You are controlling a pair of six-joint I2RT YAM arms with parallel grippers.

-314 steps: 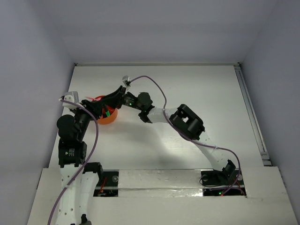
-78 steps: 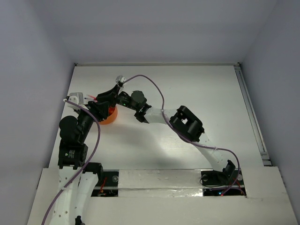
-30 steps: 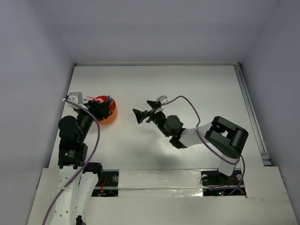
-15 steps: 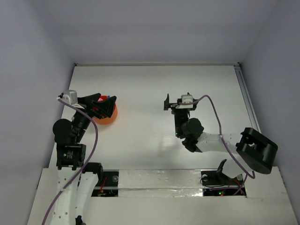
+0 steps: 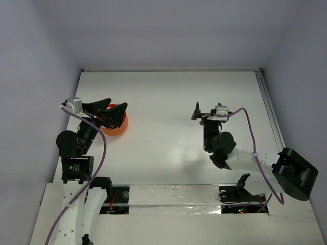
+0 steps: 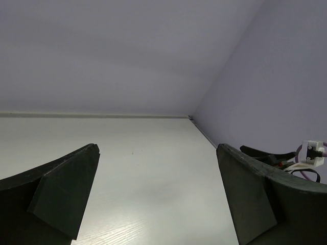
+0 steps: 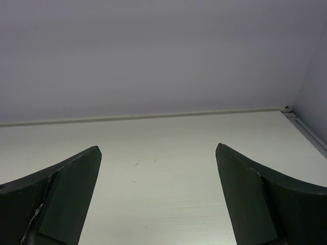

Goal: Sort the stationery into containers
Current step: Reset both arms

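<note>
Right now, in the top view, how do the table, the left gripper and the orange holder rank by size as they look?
1. table, by far largest.
2. left gripper, open wide.
3. orange holder; unsure against the gripper, which covers part of it and is nearer the camera.

Orange plastic holder [image 5: 119, 128] on a smooth, faintly glossy table [image 5: 168, 97].

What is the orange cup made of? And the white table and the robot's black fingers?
The orange cup looks like smooth plastic: one bright, even colour. The table looks like white painted or laminated board: faint grain lines and a soft sheen show up close. The fingers of the left gripper look like matte black plastic, dull with no glint, but that is a guess.
</note>
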